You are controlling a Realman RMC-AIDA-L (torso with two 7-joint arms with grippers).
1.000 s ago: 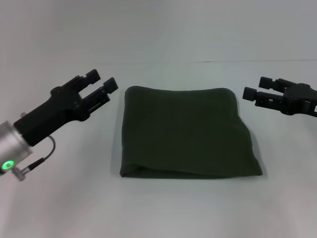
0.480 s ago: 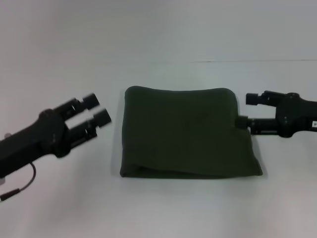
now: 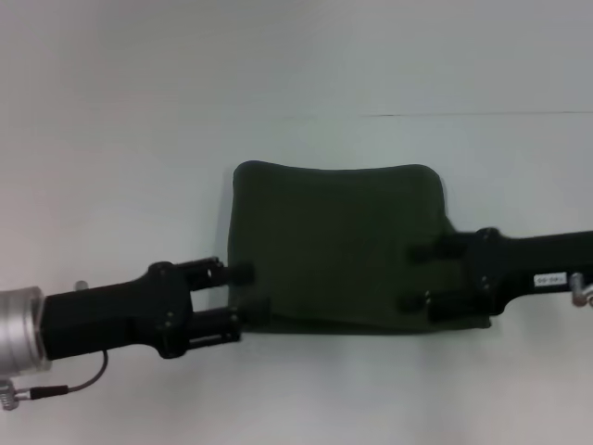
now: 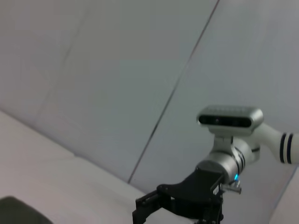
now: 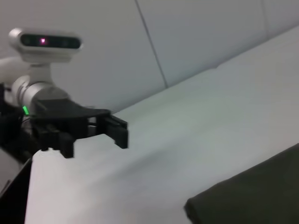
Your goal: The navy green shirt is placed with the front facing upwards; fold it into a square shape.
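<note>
On the white table [image 3: 306,389], both spread pincers overlap the navy green shirt [image 3: 334,241], hiding its near left corner.

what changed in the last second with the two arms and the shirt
Both arms swung down and inward. The left tool, open, moved from beside the far left corner to the near left edge of the navy green shirt. The right tool, open, moved from off the right side to over the shirt's near right part. The shirt stayed folded, in place.
</note>
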